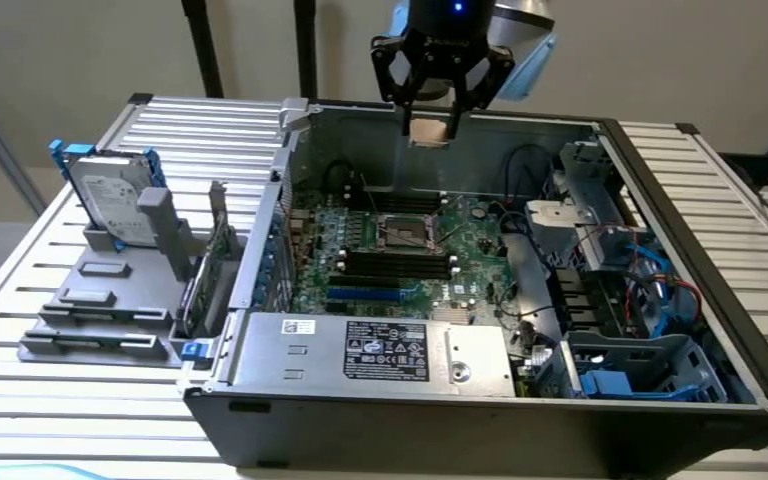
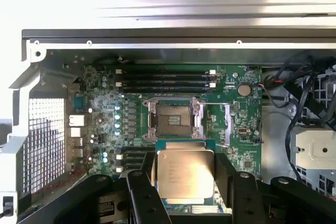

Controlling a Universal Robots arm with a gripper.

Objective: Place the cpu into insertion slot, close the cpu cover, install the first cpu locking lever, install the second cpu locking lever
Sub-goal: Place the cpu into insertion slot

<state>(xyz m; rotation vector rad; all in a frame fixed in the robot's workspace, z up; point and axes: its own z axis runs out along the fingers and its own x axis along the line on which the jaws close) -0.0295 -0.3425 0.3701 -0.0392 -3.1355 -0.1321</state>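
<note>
Holds the cpu (image 2: 185,174) clamped in the pincer (image 1: 427,130), poised well above the empty insertion slot (image 1: 408,232); yet to seat, cover and latch it.

cpu (image 2: 185,174) between fingers (image 2: 143,198), insertion slot (image 2: 175,119) (dark) beyond

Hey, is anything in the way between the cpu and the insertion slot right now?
Nothing visible. The cpu, gripped in the pincer, hangs over the open case, and the insertion slot on the green board lies uncovered with open air between them.
</note>
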